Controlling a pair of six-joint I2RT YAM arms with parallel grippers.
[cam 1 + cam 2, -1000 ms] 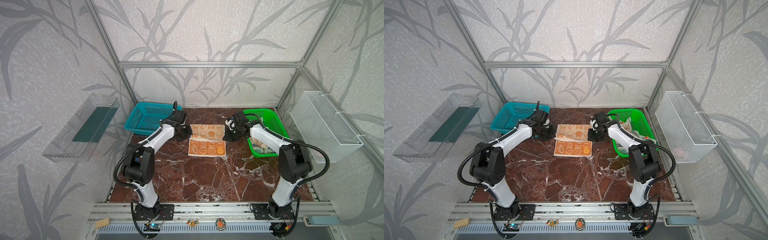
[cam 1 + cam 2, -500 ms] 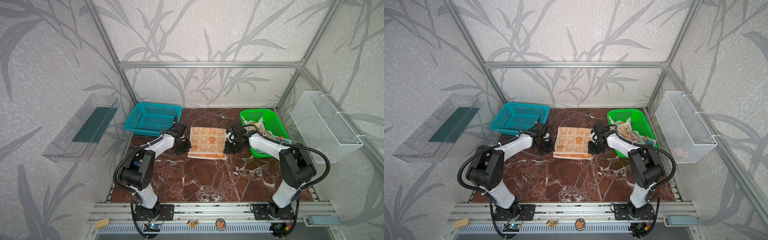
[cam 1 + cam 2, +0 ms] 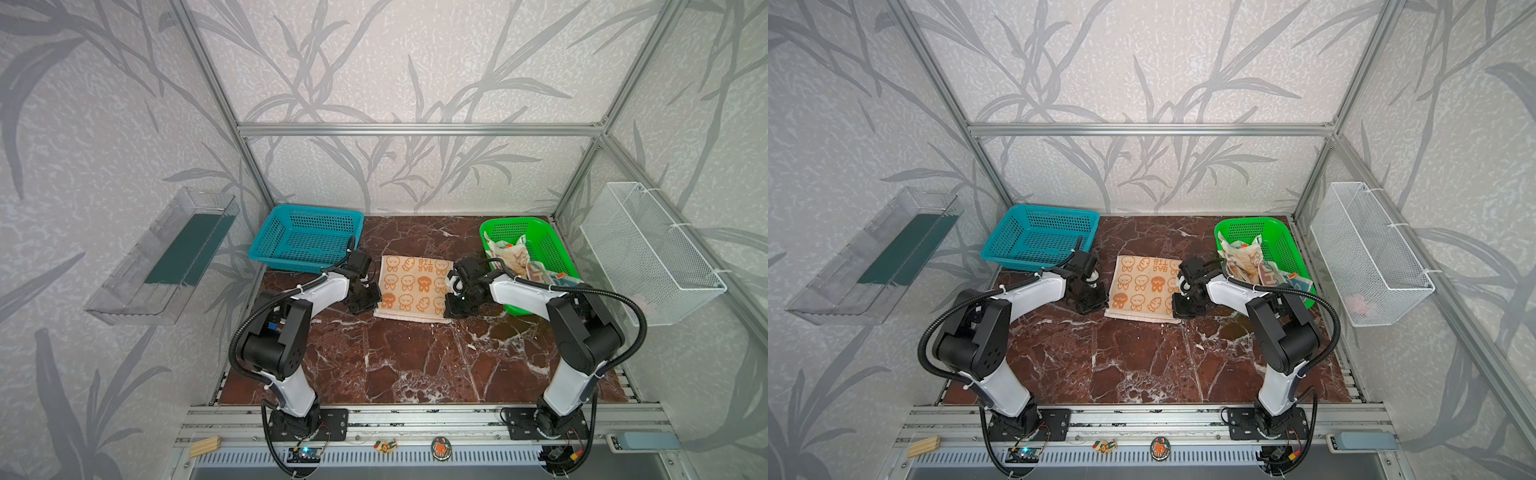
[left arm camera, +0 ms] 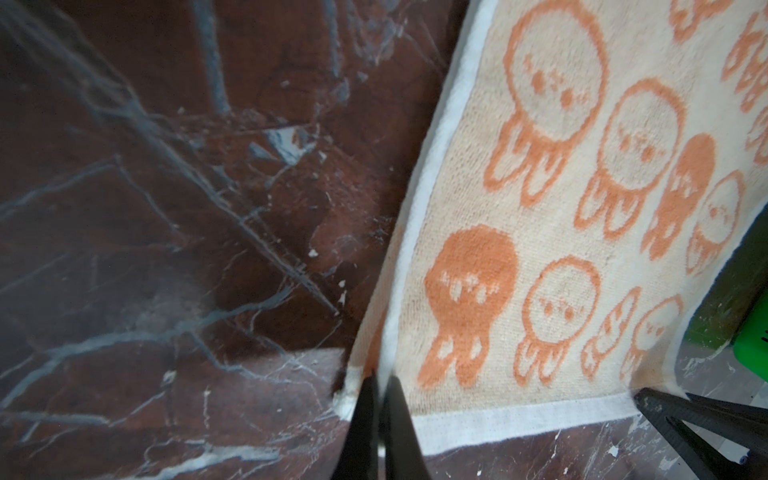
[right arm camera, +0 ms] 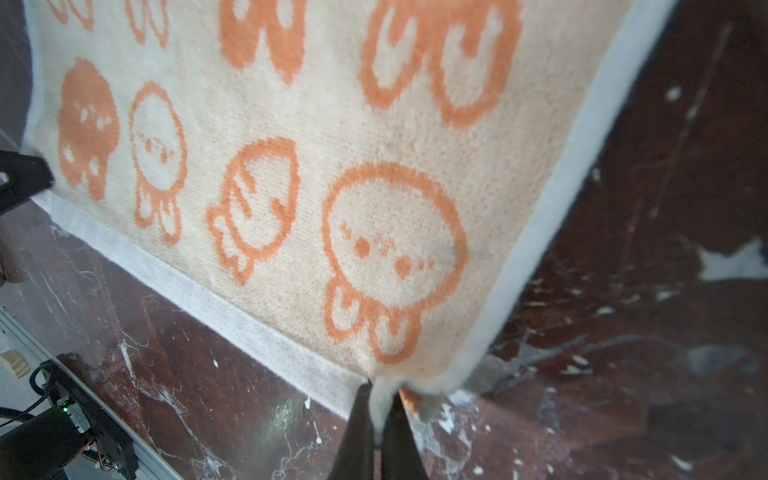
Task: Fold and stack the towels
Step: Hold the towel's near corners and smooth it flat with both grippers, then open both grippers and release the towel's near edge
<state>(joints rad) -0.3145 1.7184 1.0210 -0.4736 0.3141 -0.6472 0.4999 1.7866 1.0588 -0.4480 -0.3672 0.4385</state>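
Observation:
A cream towel with orange bunnies lies doubled over on the marble table. My left gripper is shut on its near left corner, pinching the white hem. At the near right corner, my right gripper is shut on the hem too. Both wrist views show the bunny print spreading flat away from the fingers. More towels lie crumpled in the green basket.
A teal basket stands at the back left, close behind the left arm. The green basket sits right beside the right arm. A white wire basket hangs on the right wall and a clear tray on the left wall.
Both grippers came from the towel's far edge toward the front, carrying that edge over onto the near edge. The towel now lies doubled.

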